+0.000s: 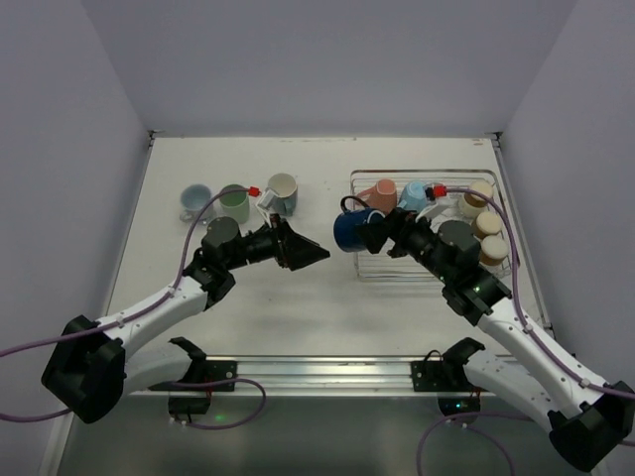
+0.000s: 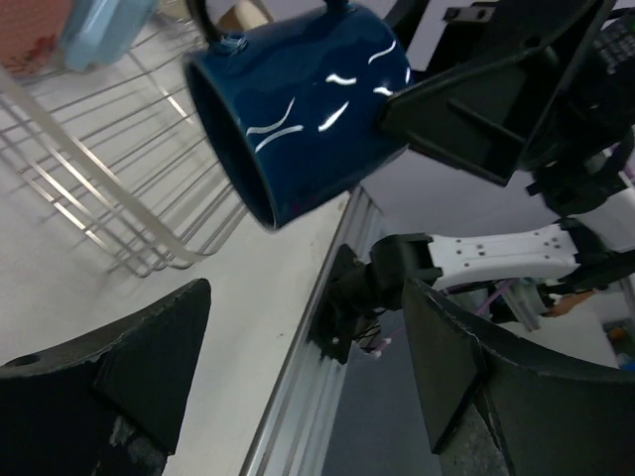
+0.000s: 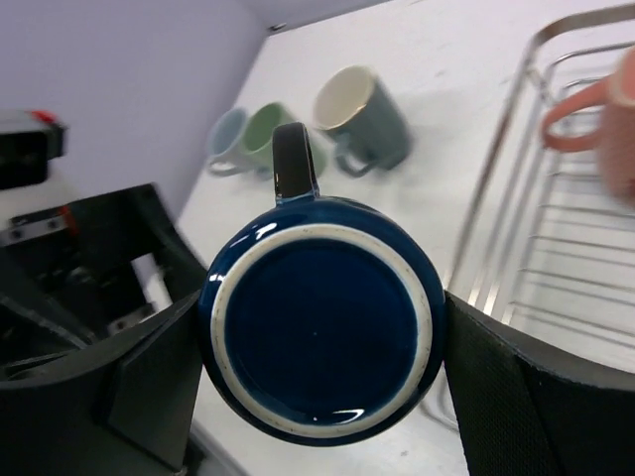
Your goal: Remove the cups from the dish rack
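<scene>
My right gripper (image 1: 369,230) is shut on a dark blue cup (image 1: 345,234), held on its side above the table just left of the dish rack (image 1: 369,270). In the right wrist view its fingers press both sides of the cup (image 3: 322,327), whose base faces the camera with the handle up. My left gripper (image 1: 306,253) stands open and holds nothing, a short way left of that cup, whose mouth (image 2: 298,109) points toward it. A pink cup (image 1: 378,193), a light blue cup (image 1: 415,193) and three beige cups (image 1: 488,221) are in the rack.
Three cups stand on the table at the back left: a light blue one (image 1: 194,201), a green one (image 1: 234,203) and a grey-green one with a cream inside (image 1: 282,191). Walls close the table at the back and sides. A metal rail (image 1: 317,369) runs along the near edge.
</scene>
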Robot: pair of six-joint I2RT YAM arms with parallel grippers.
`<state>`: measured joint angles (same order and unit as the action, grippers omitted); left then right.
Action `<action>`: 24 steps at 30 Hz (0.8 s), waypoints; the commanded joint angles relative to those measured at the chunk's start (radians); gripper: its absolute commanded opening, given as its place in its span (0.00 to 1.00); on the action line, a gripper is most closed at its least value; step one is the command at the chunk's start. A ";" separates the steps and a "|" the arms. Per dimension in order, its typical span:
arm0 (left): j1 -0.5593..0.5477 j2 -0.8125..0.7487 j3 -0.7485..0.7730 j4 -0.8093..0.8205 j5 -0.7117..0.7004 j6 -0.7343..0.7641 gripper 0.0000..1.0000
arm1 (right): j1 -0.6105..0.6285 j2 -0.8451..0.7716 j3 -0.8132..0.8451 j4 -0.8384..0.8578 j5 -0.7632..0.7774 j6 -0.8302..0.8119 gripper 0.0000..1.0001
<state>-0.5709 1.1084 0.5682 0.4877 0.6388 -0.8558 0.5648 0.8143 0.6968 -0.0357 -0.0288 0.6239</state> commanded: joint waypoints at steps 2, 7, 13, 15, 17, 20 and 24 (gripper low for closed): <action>-0.033 0.048 -0.017 0.360 0.042 -0.173 0.80 | 0.007 -0.007 -0.029 0.319 -0.278 0.200 0.43; -0.073 0.077 -0.011 0.434 0.027 -0.190 0.76 | 0.012 0.052 -0.088 0.463 -0.350 0.302 0.43; -0.083 0.074 -0.034 0.524 -0.010 -0.219 0.39 | 0.014 0.132 -0.190 0.738 -0.411 0.479 0.42; -0.083 0.064 -0.037 0.534 -0.014 -0.219 0.06 | 0.015 0.164 -0.215 0.817 -0.419 0.516 0.50; -0.083 0.042 -0.041 0.523 -0.034 -0.201 0.00 | 0.014 0.184 -0.224 0.850 -0.421 0.545 0.68; -0.083 -0.037 -0.030 0.402 -0.088 -0.119 0.00 | 0.014 0.190 -0.232 0.862 -0.422 0.551 0.96; -0.081 -0.162 0.106 0.012 -0.241 0.085 0.00 | -0.008 0.157 -0.253 0.846 -0.407 0.533 0.99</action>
<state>-0.6533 1.0344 0.5293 0.7235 0.5602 -0.9684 0.5686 0.9981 0.4549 0.7280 -0.4236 1.1507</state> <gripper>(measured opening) 0.128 0.987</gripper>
